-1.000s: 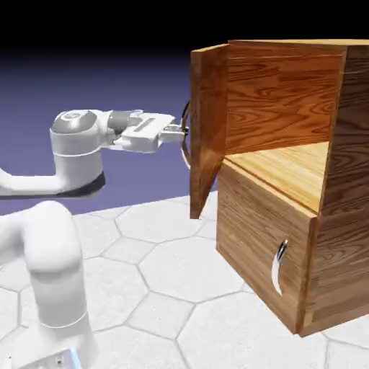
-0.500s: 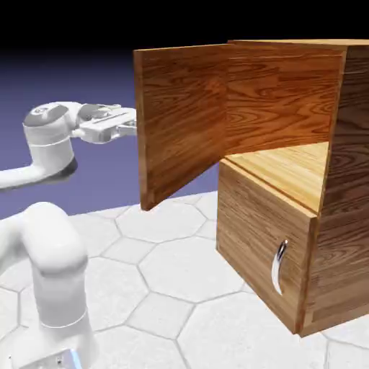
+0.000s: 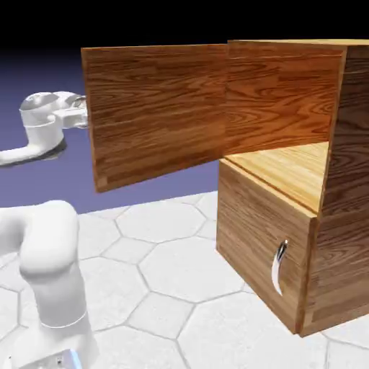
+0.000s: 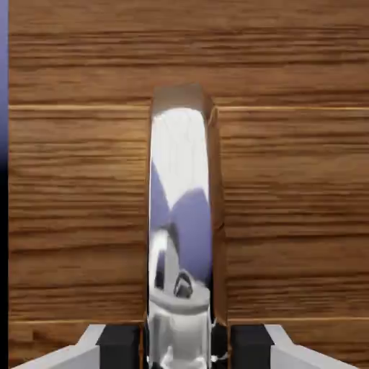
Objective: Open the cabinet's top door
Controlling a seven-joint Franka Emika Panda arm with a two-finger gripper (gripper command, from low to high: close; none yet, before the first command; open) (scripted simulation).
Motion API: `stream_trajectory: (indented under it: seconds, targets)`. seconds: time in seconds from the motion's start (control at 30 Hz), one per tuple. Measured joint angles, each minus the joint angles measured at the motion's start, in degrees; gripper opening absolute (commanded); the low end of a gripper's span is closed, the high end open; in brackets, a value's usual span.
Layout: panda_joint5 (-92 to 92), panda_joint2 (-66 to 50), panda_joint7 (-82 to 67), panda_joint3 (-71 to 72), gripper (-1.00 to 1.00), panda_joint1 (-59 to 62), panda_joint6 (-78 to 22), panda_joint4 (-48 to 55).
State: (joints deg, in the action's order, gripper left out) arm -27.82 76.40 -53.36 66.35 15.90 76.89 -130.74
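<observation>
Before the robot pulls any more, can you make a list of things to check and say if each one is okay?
1. Grip on the curved silver handle: ok, it sits between the gripper's two grey fingertips in the hand view.
2. The upper wood-grain top door is swung out: ok, its inner face shows wide open.
3. The shelf space inside the boxy brown cabinet is showing: ok.
4. The lower panel stays shut: ok, flat with its own handle.
5. Room behind the door for the arm: cannot tell, the door hides the gripper in the exterior view.
</observation>
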Motion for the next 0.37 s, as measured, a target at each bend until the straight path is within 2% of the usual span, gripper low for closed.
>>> stream_trajectory:
  seconds: [0.37]
  targets:
    - [3.6, 0.0, -3.7, 7.7, -1.00, 19.0, -16.9, 22.8]
